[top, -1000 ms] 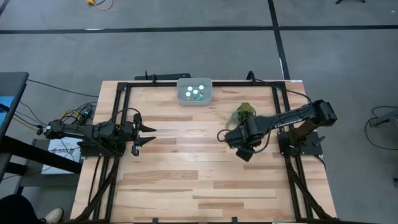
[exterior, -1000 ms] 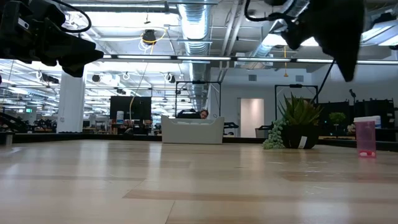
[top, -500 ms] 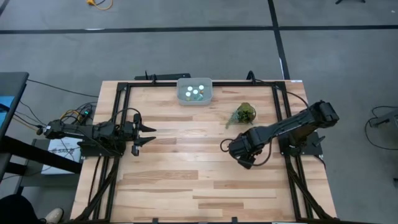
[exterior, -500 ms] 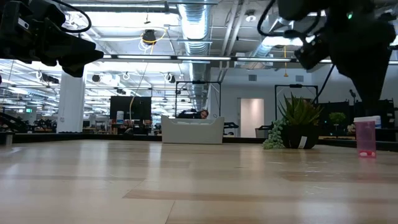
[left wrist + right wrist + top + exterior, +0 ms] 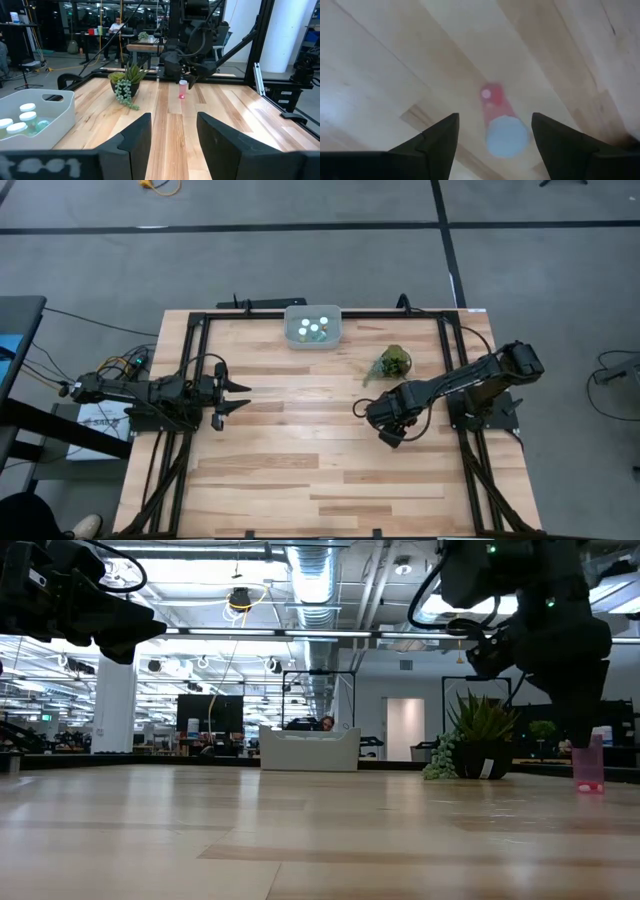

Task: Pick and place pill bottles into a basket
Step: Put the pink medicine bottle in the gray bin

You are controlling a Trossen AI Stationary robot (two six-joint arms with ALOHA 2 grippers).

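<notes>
A reddish pill bottle (image 5: 501, 125) with a white cap stands upright on the table; it also shows in the low view (image 5: 588, 762) and the left wrist view (image 5: 183, 89). My right gripper (image 5: 495, 117) is open and points down just above it, one finger on each side, touching nothing; in the high view (image 5: 385, 423) it hides the bottle. The pale basket (image 5: 313, 326) sits at the far edge with several white-capped bottles (image 5: 22, 120) inside. My left gripper (image 5: 236, 396) is open and empty at the table's left.
A small green plant (image 5: 393, 362) stands between the basket and my right gripper, close to the right arm. A black metal frame (image 5: 200, 330) runs around the table's edges. Bare wood (image 5: 300, 440) lies between the two arms.
My right gripper has gone a little toward the table's near edge and down, nearing the reddish bottle, and now hangs right over it. The bottle has kept its place.
</notes>
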